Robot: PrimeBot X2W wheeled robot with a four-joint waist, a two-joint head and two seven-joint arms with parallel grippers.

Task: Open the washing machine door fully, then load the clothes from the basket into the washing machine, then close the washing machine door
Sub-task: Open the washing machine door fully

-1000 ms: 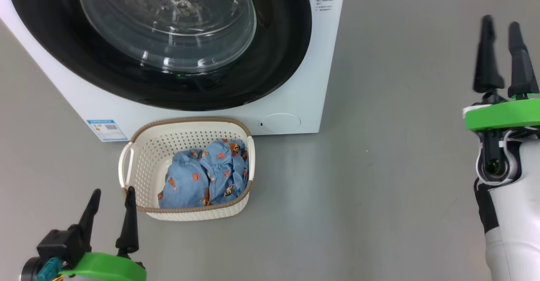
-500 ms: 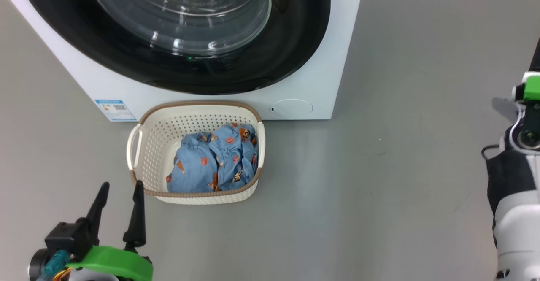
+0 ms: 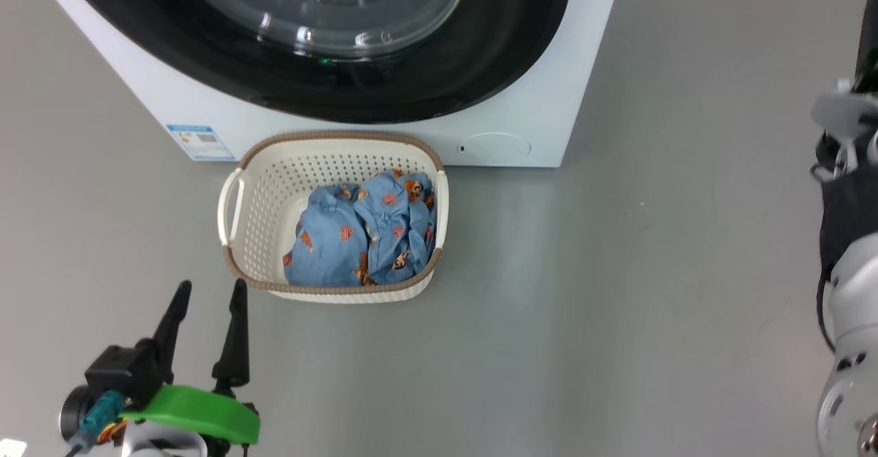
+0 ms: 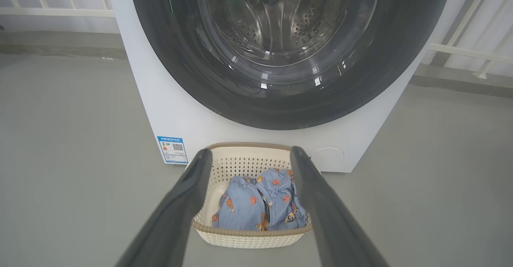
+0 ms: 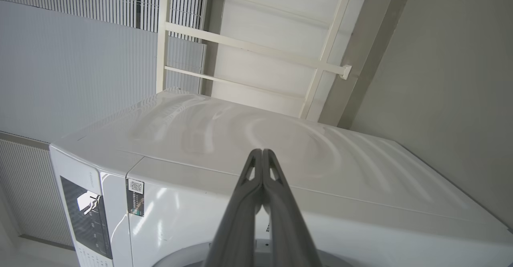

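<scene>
Shows right end effector (image 5: 261, 152), spread earlier, now clenched empty beside washing machine (image 3: 549, 117); left end effector (image 3: 211, 288) released; washing machine door (image 4: 280, 108) unopened, clothes (image 3: 363, 237) in basket (image 3: 336, 136).

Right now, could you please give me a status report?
Left end effector open, empty, near basket. Right end effector shut, empty, raised. Washing machine door closed; clothes in basket. Basket on floor right below door.

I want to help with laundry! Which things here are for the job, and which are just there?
For the job: big white boxy washing machine; its round glossy black-ringed glass door; cream perforated plastic basket; light-blue printed fabric clothes.
Just there: small blue label sticker; small round white flap; white railing.
</scene>
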